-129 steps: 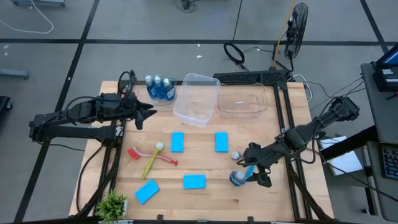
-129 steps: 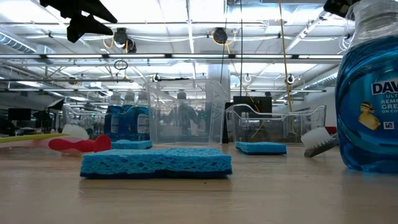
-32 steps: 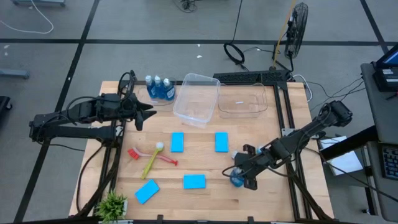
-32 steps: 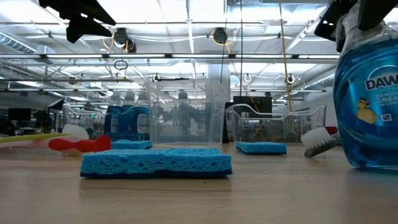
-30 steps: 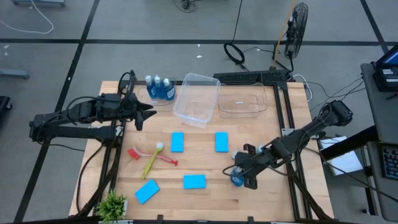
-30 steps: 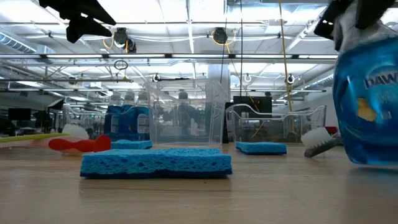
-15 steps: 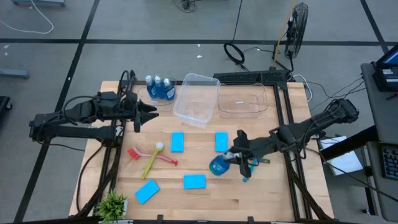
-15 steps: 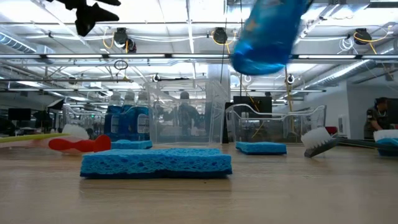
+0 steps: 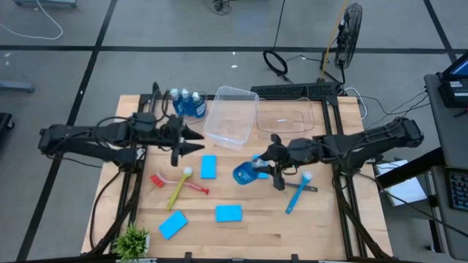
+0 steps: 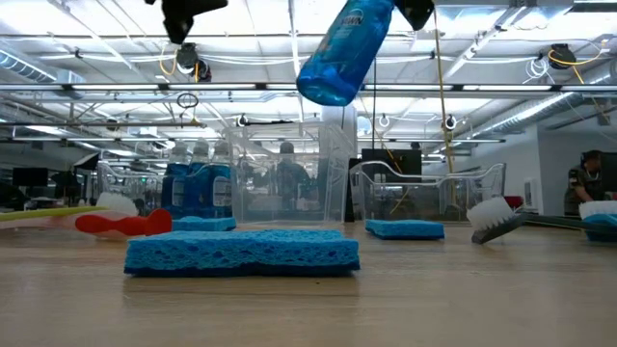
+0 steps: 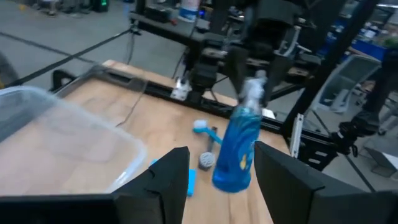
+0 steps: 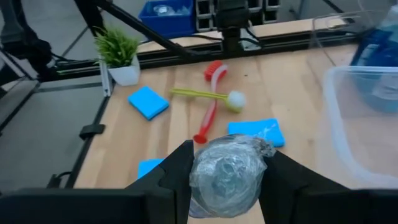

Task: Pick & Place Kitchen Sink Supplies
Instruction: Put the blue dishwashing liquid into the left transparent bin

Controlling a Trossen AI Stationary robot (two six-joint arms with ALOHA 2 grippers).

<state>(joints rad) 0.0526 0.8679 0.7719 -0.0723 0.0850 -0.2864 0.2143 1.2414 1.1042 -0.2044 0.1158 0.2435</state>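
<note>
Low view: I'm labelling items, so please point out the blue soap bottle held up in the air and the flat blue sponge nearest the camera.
Blue soap bottle (image 10: 339, 56), low view, on its body.
Flat blue sponge (image 10: 241, 253), low view, on its front edge.

Overhead looking straight down, low table-level view, two wrist views, all sharing table (image 9: 241, 226)

Your wooden counter (image 9: 241, 234) stands on a grey floor (image 9: 183, 66) crossed by dark seam lines. Beyond the counter's far edge you have a standing fan (image 9: 349, 25) and a loop of black cable (image 9: 276, 61) lying on the floor. Past the right edge sits a grey cart (image 9: 447, 139). Looking level across the counter, you see an open hall with a white ceiling (image 10: 260, 24), long light strips and pipework, and a person (image 10: 581, 183) far off at the right.
</note>
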